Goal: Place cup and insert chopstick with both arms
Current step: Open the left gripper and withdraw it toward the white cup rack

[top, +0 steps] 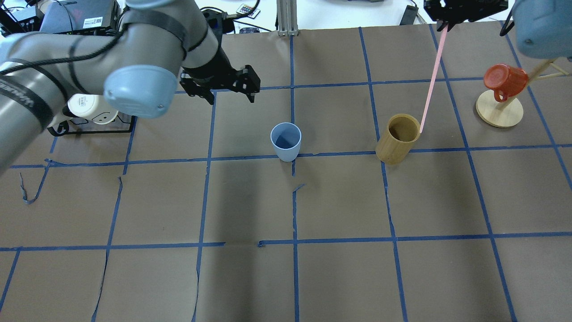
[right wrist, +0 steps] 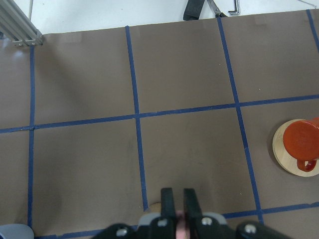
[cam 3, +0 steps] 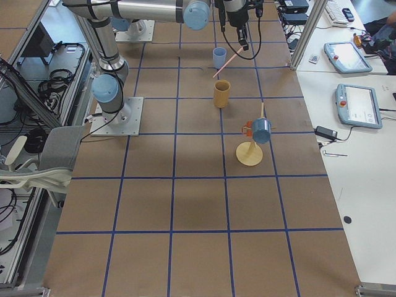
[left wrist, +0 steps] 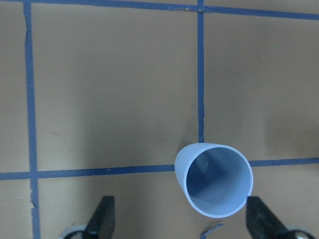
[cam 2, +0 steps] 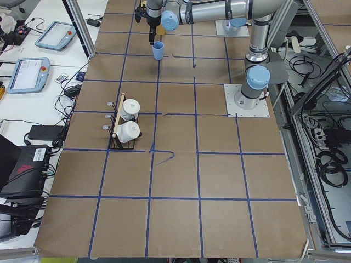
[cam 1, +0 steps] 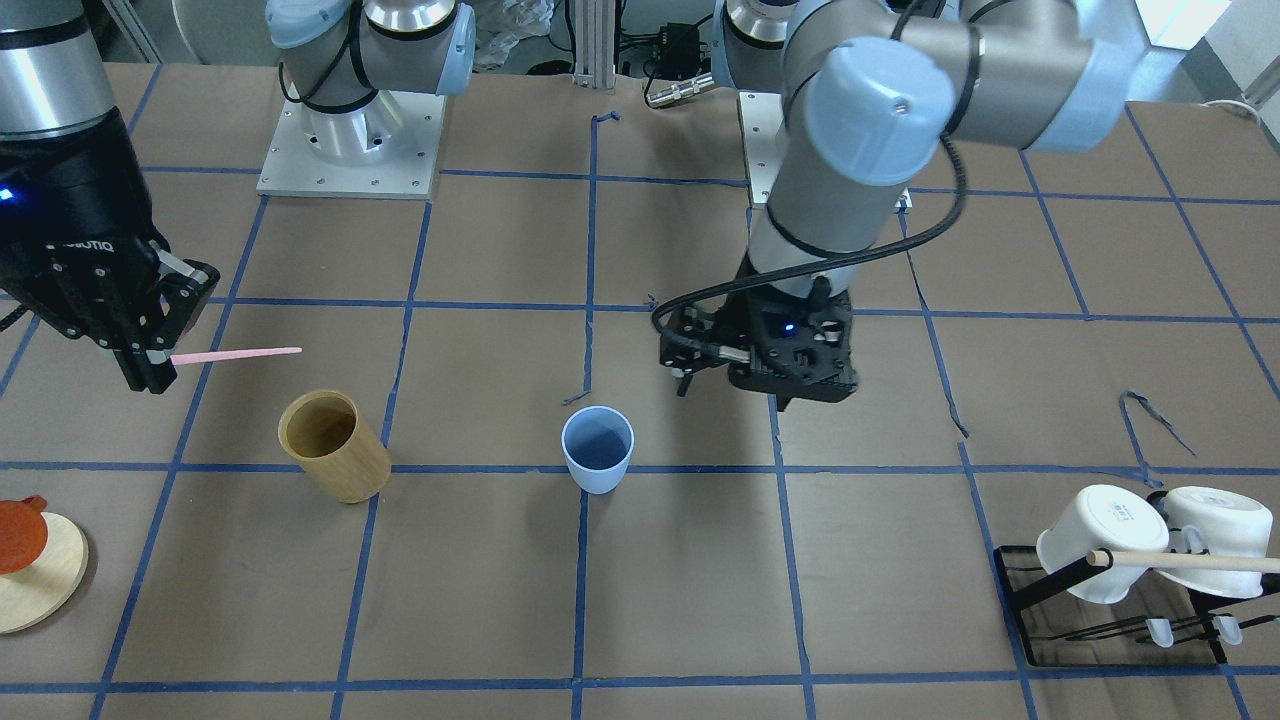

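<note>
A red-orange plastic mug hangs tilted on a round-based wooden stand. Well apart from it, two white ceramic mugs sit inverted on a black wire rack.

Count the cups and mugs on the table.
6: blue cup mid-table; wooden cup on its right-arm side; red and blue mugs hung on the stand; two white mugs on the rack at the left-arm end. None seem hidden.

Brown table, blue cup, bamboo holder
</note>
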Available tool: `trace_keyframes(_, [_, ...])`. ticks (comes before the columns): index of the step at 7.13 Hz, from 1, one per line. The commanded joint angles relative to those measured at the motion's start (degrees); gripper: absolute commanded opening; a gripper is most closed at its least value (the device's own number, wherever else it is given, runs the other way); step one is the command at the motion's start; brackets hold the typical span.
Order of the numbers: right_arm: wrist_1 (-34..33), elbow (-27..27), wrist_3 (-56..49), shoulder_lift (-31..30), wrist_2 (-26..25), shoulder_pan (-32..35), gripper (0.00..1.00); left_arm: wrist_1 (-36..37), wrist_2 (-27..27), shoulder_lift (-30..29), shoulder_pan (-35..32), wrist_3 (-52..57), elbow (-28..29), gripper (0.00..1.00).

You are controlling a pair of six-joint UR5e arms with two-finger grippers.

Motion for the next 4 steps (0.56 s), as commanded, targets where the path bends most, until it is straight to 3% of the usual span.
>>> trace_keyframes(1, [-0.45,0.06,0.18,-0.09,0.53,0.13,0.00,-8.97,3.70,4.52,7.13,5.54,1.38,1.00])
trace_keyframes(3, [-3.06,-0.03,1.05,0.17,0.53,5.36,0.00,-19.93,3.91,7.43,13.28,5.72,1.98,1.00])
trace_keyframes(4, [-5.17,-0.03,2.19,0.44,0.27,9.05,0.00,-19.55,4.69,8.48,12.70,5.37,2.08,1.00])
